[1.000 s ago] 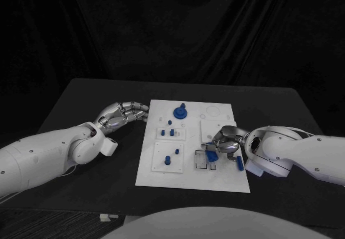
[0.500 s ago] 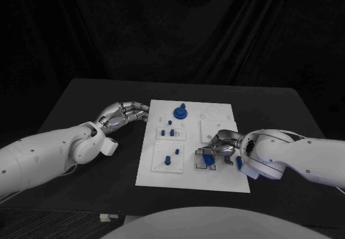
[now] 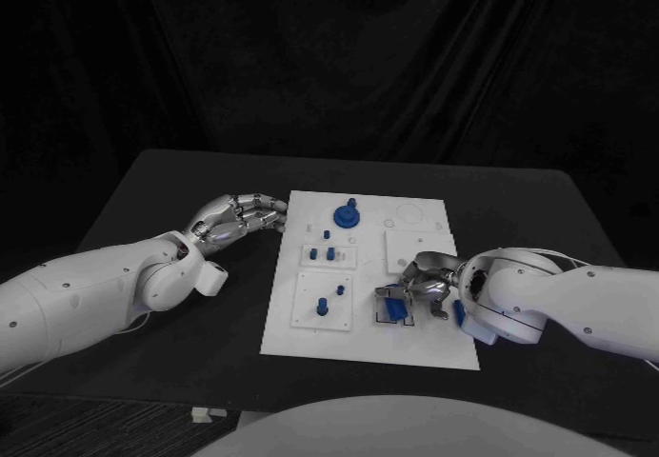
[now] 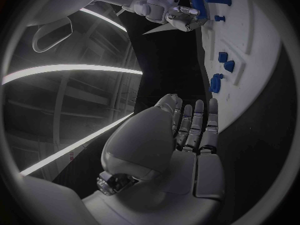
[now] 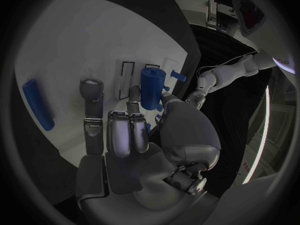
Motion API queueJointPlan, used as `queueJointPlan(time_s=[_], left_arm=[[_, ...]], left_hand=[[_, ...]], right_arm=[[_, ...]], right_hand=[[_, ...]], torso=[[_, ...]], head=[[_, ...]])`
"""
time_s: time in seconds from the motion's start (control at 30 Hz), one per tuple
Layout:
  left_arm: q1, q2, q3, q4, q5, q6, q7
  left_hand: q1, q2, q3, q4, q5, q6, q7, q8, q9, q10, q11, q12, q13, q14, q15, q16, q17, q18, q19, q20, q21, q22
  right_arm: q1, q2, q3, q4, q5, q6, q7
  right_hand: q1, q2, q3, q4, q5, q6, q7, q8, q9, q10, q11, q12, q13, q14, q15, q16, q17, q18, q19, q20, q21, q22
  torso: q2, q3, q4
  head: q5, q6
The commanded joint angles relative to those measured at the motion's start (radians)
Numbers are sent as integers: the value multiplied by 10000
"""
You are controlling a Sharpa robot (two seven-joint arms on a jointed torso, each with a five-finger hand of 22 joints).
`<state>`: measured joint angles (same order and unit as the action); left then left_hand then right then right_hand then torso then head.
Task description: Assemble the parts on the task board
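The task board (image 3: 369, 338), a white plate, lies flat at the middle of the black bench (image 3: 165, 190). Blue parts are spread over it: a round part with a peg (image 3: 347, 215) near the far edge, small pegs (image 3: 329, 253) in a raised panel below it, and further pegs (image 3: 322, 306) in the panel nearest the robot on its left side.

Right hand (image 3: 423, 278) is over the board's right portion, above dark-outlined slots, fingers closed around a blue cylinder (image 5: 152, 87). A blue bar (image 5: 37, 104) lies flat on the board just beside that hand, not touched.

Left hand (image 3: 236, 215) hovers above the bench just beside the board's left edge, fingers (image 4: 199, 125) loosely curled and apart, holding nothing.
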<state>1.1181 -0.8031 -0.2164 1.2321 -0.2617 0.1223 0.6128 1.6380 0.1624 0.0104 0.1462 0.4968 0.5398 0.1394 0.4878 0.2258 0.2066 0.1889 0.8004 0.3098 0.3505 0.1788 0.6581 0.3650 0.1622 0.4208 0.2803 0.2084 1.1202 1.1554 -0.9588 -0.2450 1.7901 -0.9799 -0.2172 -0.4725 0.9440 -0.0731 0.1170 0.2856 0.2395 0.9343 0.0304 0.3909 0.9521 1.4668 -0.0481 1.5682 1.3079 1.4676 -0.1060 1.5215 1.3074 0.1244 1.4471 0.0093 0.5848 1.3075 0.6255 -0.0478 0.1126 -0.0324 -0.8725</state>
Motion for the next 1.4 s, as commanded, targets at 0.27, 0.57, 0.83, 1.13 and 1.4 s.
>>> queueJointPlan(time_s=[0.27,0.57,0.83,1.13,1.4], left_arm=[[-22,40,9,-20,68,178,69],[-29,45,9,-41,68,211,29],[-34,9,9,-11,68,225,18],[-36,-77,9,35,68,155,32],[-36,-44,9,17,69,119,-4]], left_hand=[[-60,51,65,-10,63,12,42,-68,-14,23,63,-61,-19,5,50,-61,-14,37,-63,-17,47,11],[-60,51,65,-10,63,12,42,-68,-14,23,63,-61,-19,5,50,-61,-14,37,-63,-17,47,11],[-85,67,104,4,70,0,48,-74,-20,21,79,-74,-29,1,60,-66,-17,30,-74,-13,50,23],[-102,77,135,12,81,-3,46,-74,-23,21,90,-82,-36,-1,69,-68,-19,25,-81,-11,53,33],[-111,67,143,13,80,6,47,-69,-22,29,93,-82,-38,2,71,-67,-19,23,-83,-10,56,38]], right_arm=[[-52,51,-30,14,-381,582,-396],[-53,62,-30,6,-561,517,-381],[-50,-126,-27,112,-584,-270,52],[548,-1096,-16,750,-512,-951,714],[1375,-1957,-21,1081,-286,66,156]], right_hand=[[-820,-86,-874,65,-1783,-9,36,-54,-127,1040,100,26,2629,843,82,-78,1667,176,62,34,-170,701],[-1204,-129,-1463,74,-1864,-75,52,-45,-146,1040,111,26,2629,845,91,-71,1670,174,82,41,-192,707],[-1361,49,-1720,69,-1843,-87,48,32,-95,1040,111,26,2629,854,93,-41,1714,165,106,42,-136,725],[-830,200,-1877,30,-1573,-53,-12,351,126,1040,61,26,2629,884,53,50,1846,139,183,11,93,789],[506,398,-1785,-308,2121,-207,18,146,-134,1040,75,26,2629,971,52,320,2303,-65,420,-23,1571,1080]], torso=[[10,2,7],[18,5,6],[15,9,-1],[13,8,-3],[11,3,1]], head=[[-6,-2],[0,-2],[21,-2],[33,-2],[-78,-2]])
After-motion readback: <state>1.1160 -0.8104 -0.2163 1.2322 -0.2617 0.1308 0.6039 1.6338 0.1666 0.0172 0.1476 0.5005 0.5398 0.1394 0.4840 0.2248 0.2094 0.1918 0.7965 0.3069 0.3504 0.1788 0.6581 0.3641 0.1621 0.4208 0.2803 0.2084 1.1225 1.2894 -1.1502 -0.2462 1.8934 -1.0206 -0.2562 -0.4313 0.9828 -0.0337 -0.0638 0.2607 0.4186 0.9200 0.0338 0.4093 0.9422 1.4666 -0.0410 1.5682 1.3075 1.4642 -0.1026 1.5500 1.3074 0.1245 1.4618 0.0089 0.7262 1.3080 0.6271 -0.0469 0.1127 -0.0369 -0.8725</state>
